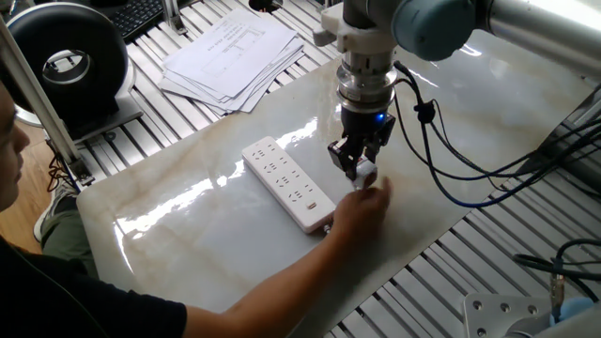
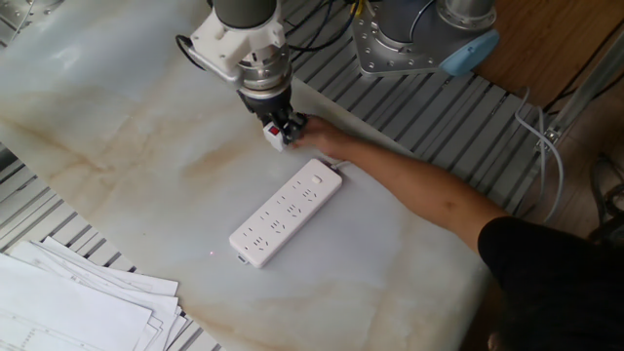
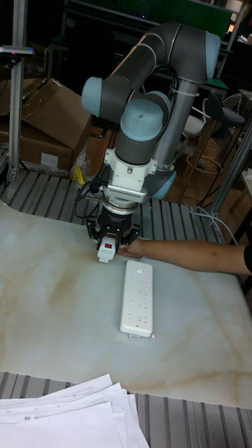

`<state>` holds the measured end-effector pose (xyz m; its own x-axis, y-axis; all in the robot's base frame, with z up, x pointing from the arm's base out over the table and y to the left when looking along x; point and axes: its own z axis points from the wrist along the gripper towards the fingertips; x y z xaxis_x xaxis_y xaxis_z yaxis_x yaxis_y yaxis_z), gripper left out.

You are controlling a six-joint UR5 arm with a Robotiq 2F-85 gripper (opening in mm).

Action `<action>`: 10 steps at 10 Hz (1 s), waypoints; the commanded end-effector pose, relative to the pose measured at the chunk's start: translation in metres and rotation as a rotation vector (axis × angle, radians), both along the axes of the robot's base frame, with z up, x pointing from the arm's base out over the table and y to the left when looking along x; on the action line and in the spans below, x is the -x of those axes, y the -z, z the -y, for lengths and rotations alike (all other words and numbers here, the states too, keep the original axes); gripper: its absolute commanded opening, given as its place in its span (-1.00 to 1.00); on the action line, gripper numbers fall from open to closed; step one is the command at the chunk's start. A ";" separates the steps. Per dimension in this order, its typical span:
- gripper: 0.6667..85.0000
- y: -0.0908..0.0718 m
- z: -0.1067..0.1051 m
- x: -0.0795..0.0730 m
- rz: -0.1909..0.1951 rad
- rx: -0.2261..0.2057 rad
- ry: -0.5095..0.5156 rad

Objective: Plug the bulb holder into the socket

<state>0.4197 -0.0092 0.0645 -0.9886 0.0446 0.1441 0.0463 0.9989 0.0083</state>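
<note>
The tool (image 3: 106, 246), clamped on the bulb holder (image 3: 105, 251), hangs just beyond the socket's (image 3: 136, 297) switch end, off its long axis.

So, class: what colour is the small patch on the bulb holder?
Red, on the white bulb holder; clearest in the tall fixed view.

The table (image 1: 216, 235) has a glossy, marble-like top, pale with tan veins, mirroring window light; around it runs ribbed matt metal framing (image 1: 488, 244); the socket (image 1: 286, 183) at the slab's centre is smooth white plastic with a soft sheen; the bulb holder (image 3: 105, 250) is white plastic with a red patch; loose matt white papers (image 1: 230, 56) lie at eleven o'clock.
</note>
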 end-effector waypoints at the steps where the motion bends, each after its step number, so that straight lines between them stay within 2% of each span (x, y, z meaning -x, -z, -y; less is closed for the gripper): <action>1: -0.98 -0.011 -0.006 -0.002 -0.013 -0.009 0.012; 4: -0.98 -0.030 -0.013 -0.017 0.003 -0.011 -0.026; 6: -0.98 -0.038 -0.015 -0.029 0.033 0.020 -0.145; 7: -0.98 -0.045 -0.019 -0.033 0.036 0.032 -0.251; 8: -0.98 -0.052 -0.025 -0.039 0.040 0.038 -0.415; 10: -0.98 -0.060 -0.050 -0.047 0.061 0.006 -0.653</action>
<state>0.4557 0.0174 0.1111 -0.9316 -0.3468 0.1094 -0.3513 0.9360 -0.0243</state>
